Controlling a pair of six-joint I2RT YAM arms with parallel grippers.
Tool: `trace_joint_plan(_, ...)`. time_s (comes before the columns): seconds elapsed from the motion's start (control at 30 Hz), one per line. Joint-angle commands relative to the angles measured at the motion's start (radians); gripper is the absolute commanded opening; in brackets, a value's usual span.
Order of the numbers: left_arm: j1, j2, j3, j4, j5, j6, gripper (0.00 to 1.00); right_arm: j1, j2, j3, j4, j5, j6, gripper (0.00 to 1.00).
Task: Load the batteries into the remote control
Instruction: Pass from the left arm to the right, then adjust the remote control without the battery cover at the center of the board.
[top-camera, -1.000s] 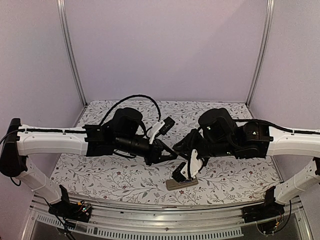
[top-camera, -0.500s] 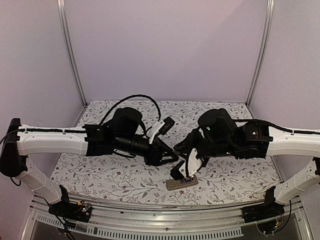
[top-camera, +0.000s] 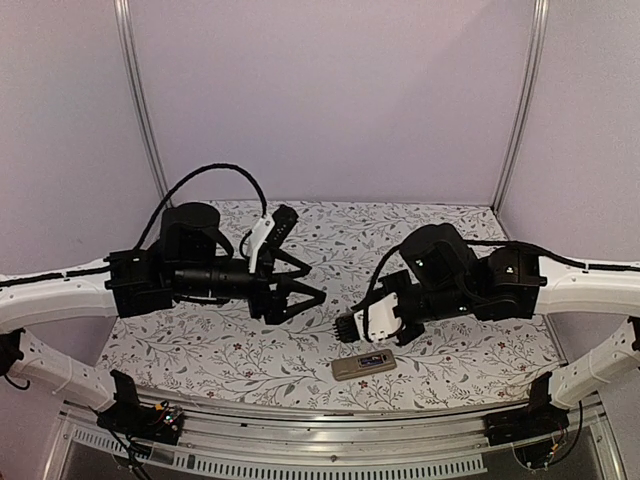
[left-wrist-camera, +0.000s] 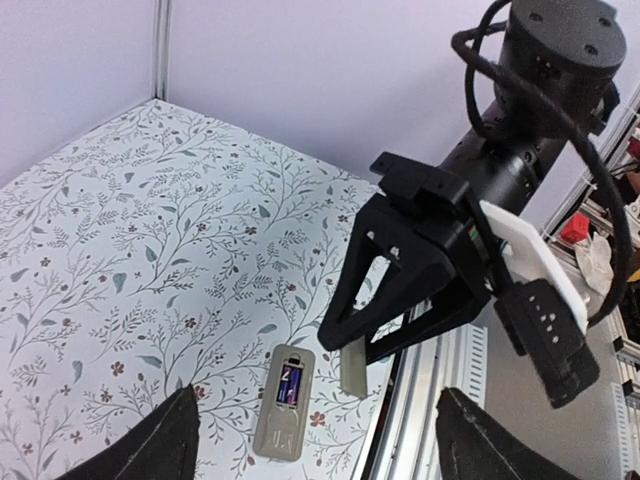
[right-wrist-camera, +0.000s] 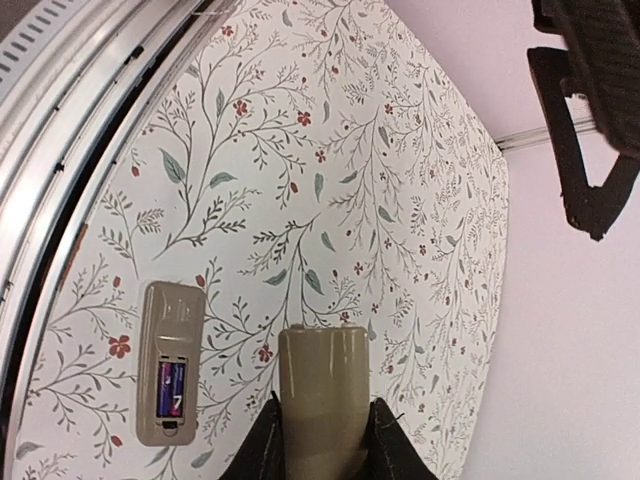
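The remote control (top-camera: 363, 367) lies back-up on the floral table near the front edge, also seen as the remote control (left-wrist-camera: 285, 400) and the remote control (right-wrist-camera: 171, 375). Dark, purple-labelled batteries (right-wrist-camera: 171, 389) sit in its open recess, and in the left wrist view the batteries (left-wrist-camera: 290, 384) show there too. My right gripper (right-wrist-camera: 322, 440) hovers above and beside the remote, shut on the flat tan-grey cover strip (right-wrist-camera: 323, 385); the cover strip (left-wrist-camera: 354, 372) hangs clear of the remote. My left gripper (top-camera: 312, 285) is open and empty, raised left of the remote, its fingertips (left-wrist-camera: 170, 440) wide apart.
The table's metal front rail (left-wrist-camera: 430, 400) runs right next to the remote. The right gripper (top-camera: 345, 328) hangs just above and left of the remote. Purple walls and metal posts (top-camera: 140, 110) close in the back and sides.
My left gripper has opened and drawn back to the left, away from the remote. The right gripper has stayed above the remote, still holding the cover strip.
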Motion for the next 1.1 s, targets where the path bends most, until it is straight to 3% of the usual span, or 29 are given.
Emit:
trace_joint_plan(0.0,0.019,-0.013,-0.061,-0.012,-0.067,0.019,0.78,-0.043,-0.047,-0.032,0.029,-0.171,0.394,0.19)
trace_joint_plan(0.17,0.019,-0.023,-0.111,0.081,-0.049,-0.054,0.68,-0.073,-0.044,-0.022,0.048,-0.244,0.654,0.19)
trace_joint_plan(0.33,0.018,-0.094,-0.222,0.211,-0.076,0.034,0.71,-0.098,-0.069,-0.021,0.021,-0.282,0.816,0.19)
trace_joint_plan(0.43,0.018,-0.085,-0.244,0.237,-0.06,0.069,0.76,-0.102,-0.097,-0.036,0.006,-0.285,0.845,0.19)
trace_joint_plan(0.53,0.019,-0.044,-0.246,0.294,-0.029,-0.003,0.76,-0.103,-0.121,-0.056,0.014,-0.275,0.841,0.19)
trace_joint_plan(0.67,0.004,-0.011,-0.301,0.49,0.001,-0.129,0.72,-0.104,-0.119,-0.059,0.02,-0.281,0.828,0.2)
trace_joint_plan(0.73,-0.023,-0.013,-0.337,0.568,-0.015,-0.077,0.72,-0.112,-0.112,-0.055,0.016,-0.288,0.823,0.2)
trace_joint_plan(0.9,-0.078,0.025,-0.379,0.523,-0.146,0.168,0.78,-0.18,-0.08,-0.027,-0.039,-0.339,0.829,0.21)
trace_joint_plan(1.07,-0.128,0.219,-0.367,0.404,-0.265,0.23,0.97,-0.255,-0.076,-0.05,-0.056,-0.372,0.811,0.21)
